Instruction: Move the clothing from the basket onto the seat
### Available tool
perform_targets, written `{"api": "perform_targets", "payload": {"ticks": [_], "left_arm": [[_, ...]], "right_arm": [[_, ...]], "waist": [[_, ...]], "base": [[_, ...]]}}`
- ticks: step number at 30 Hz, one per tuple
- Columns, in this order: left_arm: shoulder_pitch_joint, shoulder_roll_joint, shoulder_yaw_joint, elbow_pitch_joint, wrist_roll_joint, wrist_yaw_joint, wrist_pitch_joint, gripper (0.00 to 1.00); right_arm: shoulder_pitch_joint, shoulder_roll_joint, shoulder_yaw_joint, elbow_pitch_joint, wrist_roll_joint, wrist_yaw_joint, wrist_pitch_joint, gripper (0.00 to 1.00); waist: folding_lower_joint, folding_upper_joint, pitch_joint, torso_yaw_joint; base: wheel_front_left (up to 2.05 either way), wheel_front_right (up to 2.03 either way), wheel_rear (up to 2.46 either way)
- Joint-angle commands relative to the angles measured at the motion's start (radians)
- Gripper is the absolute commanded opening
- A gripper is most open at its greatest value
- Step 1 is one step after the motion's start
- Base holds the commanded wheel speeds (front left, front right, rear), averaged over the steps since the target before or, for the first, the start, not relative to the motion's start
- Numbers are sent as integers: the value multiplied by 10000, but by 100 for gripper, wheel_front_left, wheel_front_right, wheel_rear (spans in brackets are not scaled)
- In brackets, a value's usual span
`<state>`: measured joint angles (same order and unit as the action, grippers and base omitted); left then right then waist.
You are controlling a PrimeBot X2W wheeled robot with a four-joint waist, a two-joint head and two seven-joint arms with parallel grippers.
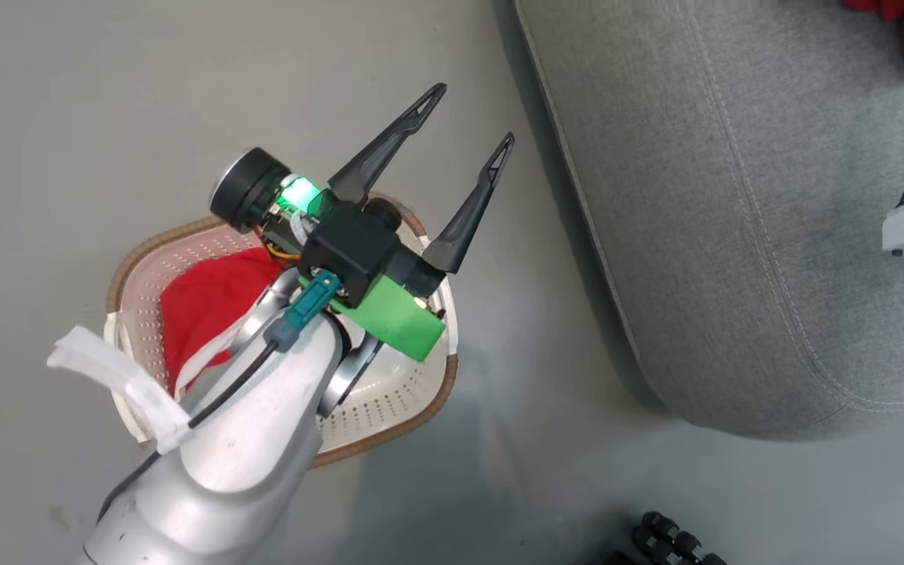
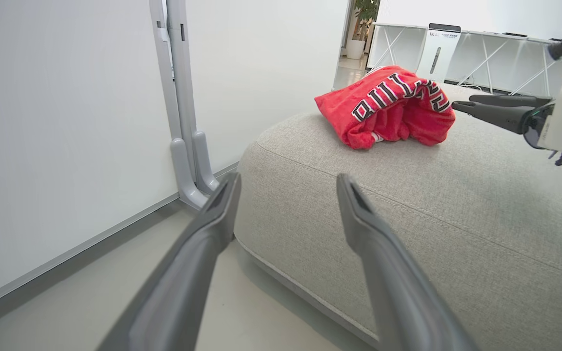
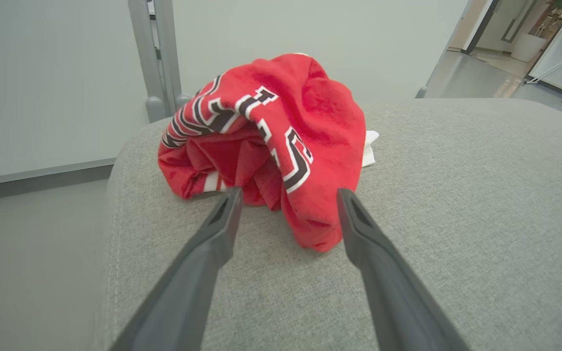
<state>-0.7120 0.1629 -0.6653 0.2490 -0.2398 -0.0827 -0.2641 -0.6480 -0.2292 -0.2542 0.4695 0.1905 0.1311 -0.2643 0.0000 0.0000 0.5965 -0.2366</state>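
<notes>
- Jersey [image 3: 261,141] already on seat [image 3: 456,195], centre of rt wrist view; approx half done
- Second red garment [image 1: 209,306] left in basket [image 1: 389,408], lower left of head view
- Left gripper [image 1: 474,113] spread wide, empty, fingers over floor between basket and seat; right gripper [image 3: 289,192] spread, empty, just short of jersey
- Grey post [image 2: 183,97] by wall, upper left of left wrist view, off the path; left forearm [image 1: 264,439] hides part of basket

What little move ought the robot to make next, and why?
Probably lower the open left gripper into the cream perforated plastic basket: a red garment with white trim lies there, while the red lettered jersey already sits on the grey fabric seat.
</notes>
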Motion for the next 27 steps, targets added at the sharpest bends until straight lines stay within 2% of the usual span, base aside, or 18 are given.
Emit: {"api": "perform_targets", "payload": {"ticks": [1,7,14,27], "left_arm": [[319,-30,163,-75,-68,57,-1,100],[1409,-78,1032,-285,-152,222,-2,100],[2656,-138,2470,-550,-166,393,-3,100],[4276,-654,4916,-817,187,244,-2,100]], "right_arm": [[363,115,55,-250,48,-7,-2,100],[1548,552,502,-1281,181,-7,-2,100],[2340,944,1309,-2237,265,-7,-2,100],[3074,1488,2681,-3128,80,-7,-2,100]], "waist": [[0,0,-884,210],[0,0,-1824,612],[0,0,-2669,1304],[0,0,-3593,2374]], "base": [[0,0,0],[0,0,0],[0,0,0],[0,0,0]]}}
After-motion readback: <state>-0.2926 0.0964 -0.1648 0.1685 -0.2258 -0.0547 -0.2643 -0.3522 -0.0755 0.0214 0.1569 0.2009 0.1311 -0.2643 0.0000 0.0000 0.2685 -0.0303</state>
